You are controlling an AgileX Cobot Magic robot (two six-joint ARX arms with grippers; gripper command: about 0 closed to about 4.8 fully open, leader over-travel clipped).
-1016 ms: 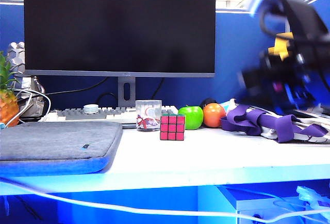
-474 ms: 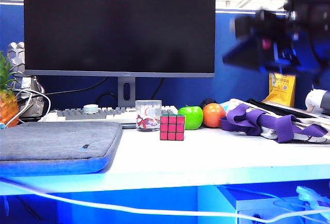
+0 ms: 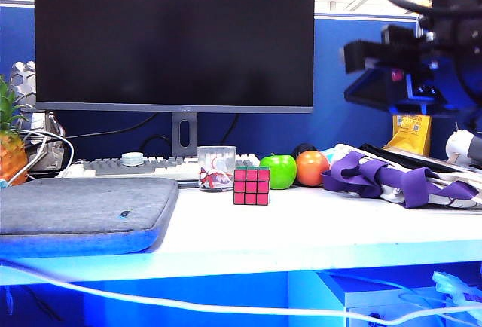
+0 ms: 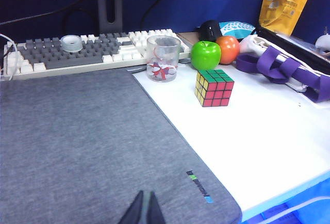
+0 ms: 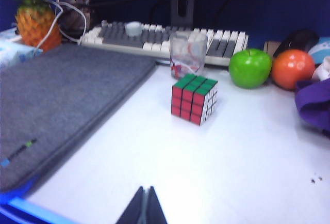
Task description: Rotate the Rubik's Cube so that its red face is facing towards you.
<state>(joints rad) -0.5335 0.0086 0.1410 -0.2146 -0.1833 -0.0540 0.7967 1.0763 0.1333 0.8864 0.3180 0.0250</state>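
The left gripper (image 4: 145, 203) hangs over the grey sleeve (image 4: 77, 146), jaws closed, empty. The Rubik's Cube (image 3: 251, 186) rests unmoved on the bench (image 3: 316, 229), red face (image 3: 251, 187) forward. The right gripper (image 5: 144, 204), jaws closed and empty, has risen clear, so the task looks complete.

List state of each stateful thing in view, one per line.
Cube: on the desk, ungripped, red face toward the exterior camera, green up.
Cup: upright, looks empty.
Monitor: dark.
Left gripper: shut, over the grey sleeve.
Right gripper: shut, raised, off the cube.
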